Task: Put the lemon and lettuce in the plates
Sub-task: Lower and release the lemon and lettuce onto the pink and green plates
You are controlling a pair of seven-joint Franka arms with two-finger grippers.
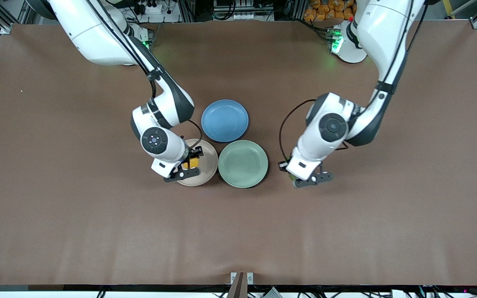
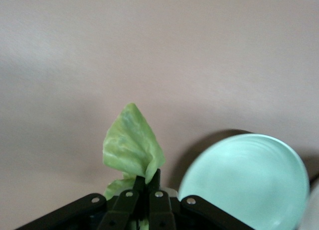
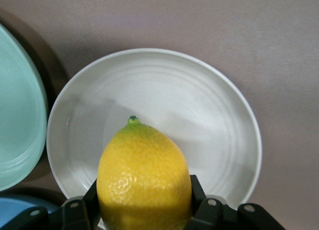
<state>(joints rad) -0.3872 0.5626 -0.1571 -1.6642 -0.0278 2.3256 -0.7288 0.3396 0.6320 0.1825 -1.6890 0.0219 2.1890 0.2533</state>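
My right gripper [image 1: 185, 169] is shut on the yellow lemon [image 1: 192, 163] and holds it over the pale beige plate [image 1: 208, 159]. In the right wrist view the lemon [image 3: 144, 175] sits between the fingers of the right gripper [image 3: 144, 192], above the plate [image 3: 199, 105]. My left gripper [image 1: 309, 180] is shut on the lettuce [image 2: 130, 145], a wrinkly green leaf, over bare table beside the mint green plate [image 1: 243, 164], toward the left arm's end. In the left wrist view the left gripper [image 2: 148, 179] pinches the leaf's lower edge, with the mint plate [image 2: 249, 180] close by. The mint plate holds nothing.
A blue plate [image 1: 225, 120] with nothing on it lies farther from the front camera, touching both other plates. The three plates cluster at the table's middle. Brown tabletop [image 1: 97, 231] spreads all around them.
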